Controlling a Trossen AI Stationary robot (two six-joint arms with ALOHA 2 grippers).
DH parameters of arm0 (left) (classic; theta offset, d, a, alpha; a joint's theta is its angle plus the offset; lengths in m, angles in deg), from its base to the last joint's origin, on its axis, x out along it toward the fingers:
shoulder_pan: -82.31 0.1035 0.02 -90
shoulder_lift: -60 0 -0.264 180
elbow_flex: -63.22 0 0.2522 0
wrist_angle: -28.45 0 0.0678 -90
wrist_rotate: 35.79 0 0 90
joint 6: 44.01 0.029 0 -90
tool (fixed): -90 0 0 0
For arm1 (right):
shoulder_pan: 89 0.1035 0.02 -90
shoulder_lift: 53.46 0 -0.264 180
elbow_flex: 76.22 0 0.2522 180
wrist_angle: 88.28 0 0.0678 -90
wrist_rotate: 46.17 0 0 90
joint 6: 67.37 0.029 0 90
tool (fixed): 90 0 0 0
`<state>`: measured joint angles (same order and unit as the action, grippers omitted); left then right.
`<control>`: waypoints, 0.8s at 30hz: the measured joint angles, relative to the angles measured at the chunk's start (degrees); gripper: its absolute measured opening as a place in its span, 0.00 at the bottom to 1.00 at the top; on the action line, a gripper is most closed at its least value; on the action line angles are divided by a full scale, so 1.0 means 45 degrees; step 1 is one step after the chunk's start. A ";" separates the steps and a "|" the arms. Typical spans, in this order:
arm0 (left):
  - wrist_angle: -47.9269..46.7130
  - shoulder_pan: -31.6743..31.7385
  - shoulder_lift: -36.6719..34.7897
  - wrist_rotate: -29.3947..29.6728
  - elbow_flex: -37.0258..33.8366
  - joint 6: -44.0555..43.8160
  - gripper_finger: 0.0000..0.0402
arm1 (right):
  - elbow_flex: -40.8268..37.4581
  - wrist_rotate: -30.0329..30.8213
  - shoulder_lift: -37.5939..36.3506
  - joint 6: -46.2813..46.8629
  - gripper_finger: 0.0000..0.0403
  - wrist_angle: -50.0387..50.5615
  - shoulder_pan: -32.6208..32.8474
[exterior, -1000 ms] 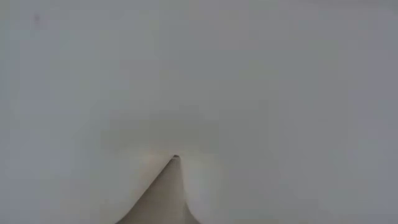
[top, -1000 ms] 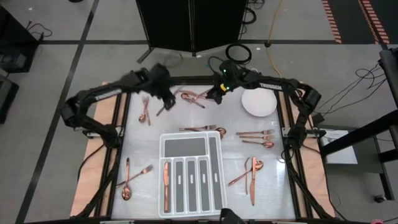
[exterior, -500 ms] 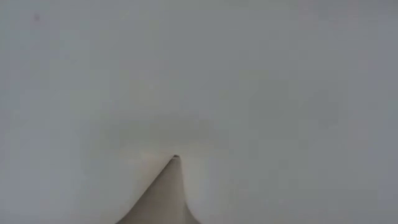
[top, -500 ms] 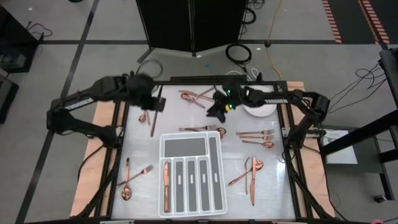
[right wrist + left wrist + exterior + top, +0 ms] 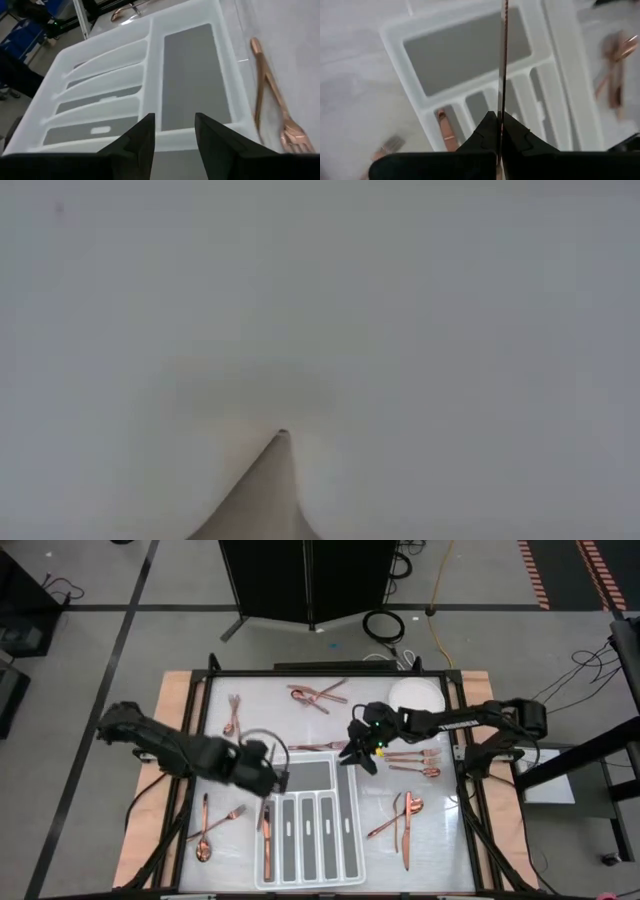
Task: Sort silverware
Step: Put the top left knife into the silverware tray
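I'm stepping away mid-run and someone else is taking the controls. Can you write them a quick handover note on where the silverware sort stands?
Left gripper: shut on a knife, held over the white tray's left side.
Right gripper: open, empty, at the tray's far edge by the wide compartment, beside a fork on the table.
Done: one knife lies in the leftmost long slot; other slots look empty.
Left: place the held knife, then collect the loose pieces at the far edge, left and right of the tray.
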<state>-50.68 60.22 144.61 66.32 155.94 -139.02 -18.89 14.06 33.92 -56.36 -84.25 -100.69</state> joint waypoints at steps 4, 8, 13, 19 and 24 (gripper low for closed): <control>0.0296 -0.0954 0.1217 -0.0686 0.0000 -0.0975 0.00 | -0.0001 0.0026 0.0000 0.0132 0.32 0.0012 0.0608; 0.0832 -0.1613 0.2178 -0.1021 0.0000 -0.2083 0.01 | -0.0005 0.0050 0.0000 0.0412 0.32 0.0022 0.1130; 0.1105 -0.2189 0.3107 -0.1137 0.0000 -0.3497 0.01 | -0.0005 0.0064 0.0000 0.0510 0.32 0.0059 0.1741; 0.1706 -0.2715 0.3893 -0.1991 0.0000 -0.4703 0.02 | -0.0005 0.0062 0.0000 0.0466 0.32 0.0145 0.2328; 0.1805 -0.2996 0.4300 -0.2137 0.0000 -0.5656 0.02 | -0.0005 0.0060 0.0005 0.0386 0.32 0.0211 0.2536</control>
<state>-42.55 46.73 163.96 56.71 155.94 -164.48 -18.91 14.33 33.94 -54.62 -83.29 -89.28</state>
